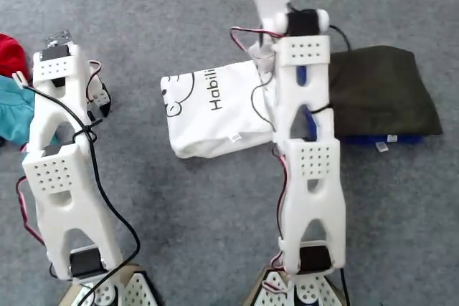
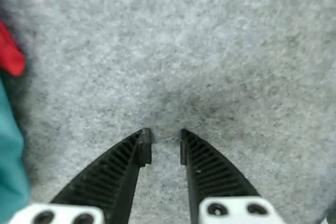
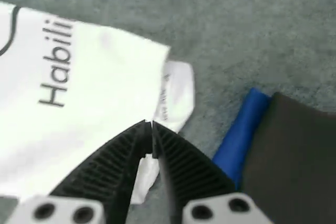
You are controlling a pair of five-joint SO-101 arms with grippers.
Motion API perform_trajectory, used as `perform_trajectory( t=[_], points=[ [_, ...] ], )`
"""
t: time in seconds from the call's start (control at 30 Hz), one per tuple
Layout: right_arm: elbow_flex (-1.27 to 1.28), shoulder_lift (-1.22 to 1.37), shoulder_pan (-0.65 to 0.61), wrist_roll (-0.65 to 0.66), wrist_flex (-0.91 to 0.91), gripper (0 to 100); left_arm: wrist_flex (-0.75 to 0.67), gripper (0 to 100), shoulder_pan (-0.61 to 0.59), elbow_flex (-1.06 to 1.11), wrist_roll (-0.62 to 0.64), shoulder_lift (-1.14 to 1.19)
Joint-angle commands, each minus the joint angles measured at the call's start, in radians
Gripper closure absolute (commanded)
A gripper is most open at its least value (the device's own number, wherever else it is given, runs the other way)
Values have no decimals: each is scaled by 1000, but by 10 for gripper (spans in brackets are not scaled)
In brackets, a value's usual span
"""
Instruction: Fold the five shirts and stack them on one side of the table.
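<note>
The folded white shirt (image 1: 208,116) lies near the centre, the dark olive shirt (image 1: 380,91) on a blue shirt (image 1: 401,139) at 3 o'clock, a teal shirt (image 1: 14,112) and a red shirt (image 1: 8,55) at 9 o'clock, the right gripper (image 3: 149,125) is closed at the white shirt's edge, and the left gripper (image 2: 161,142) is slightly open.

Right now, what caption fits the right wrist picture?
Right tool is closed above the edge of the white shirt, beside a dark shirt on a blue shirt.

White shirt (image 1: 208,116), olive shirt (image 1: 380,91), blue shirt (image 3: 239,129), teal shirt (image 1: 14,112), red shirt (image 1: 11,55)
</note>
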Motion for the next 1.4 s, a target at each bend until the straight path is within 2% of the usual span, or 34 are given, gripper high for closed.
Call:
perform_trajectory(
  t=[0.0, 0.23, 0.47, 0.67, 0.9, 1.0, 1.07, 1.2, 1.27, 1.37],
  points=[
    [414, -275, -64, -12, -28, 985, -29, 880, 4, 1, -9, -21],
    [958, -487, -64, -8, -288, 985, -31, 880, 7, -1, -9, -21],
    [1247, -492, 49, 0, -502, 985, -31, 880, 7, -1, -9, -21],
    [1296, -499, 169, 72, -552, 985, -31, 880, 8, -1, -11, -21],
    [1208, -561, 104, 77, -488, 984, -17, 880, 8, -27, -11, -40],
    [1193, -607, 123, 78, -436, 984, 80, 880, 18, -119, -11, -89],
    [1191, -653, 141, 81, -419, 984, 140, 880, 59, -182, -3, -123],
    [1199, -762, 150, 101, -414, 984, 235, 880, 225, -331, -2, -186],
    [1199, -803, 149, 100, -411, 984, 222, 880, 318, -357, 0, -181],
    [1201, -839, 150, 100, -399, 984, 126, 880, 435, -352, 0, -124]
  ],
)
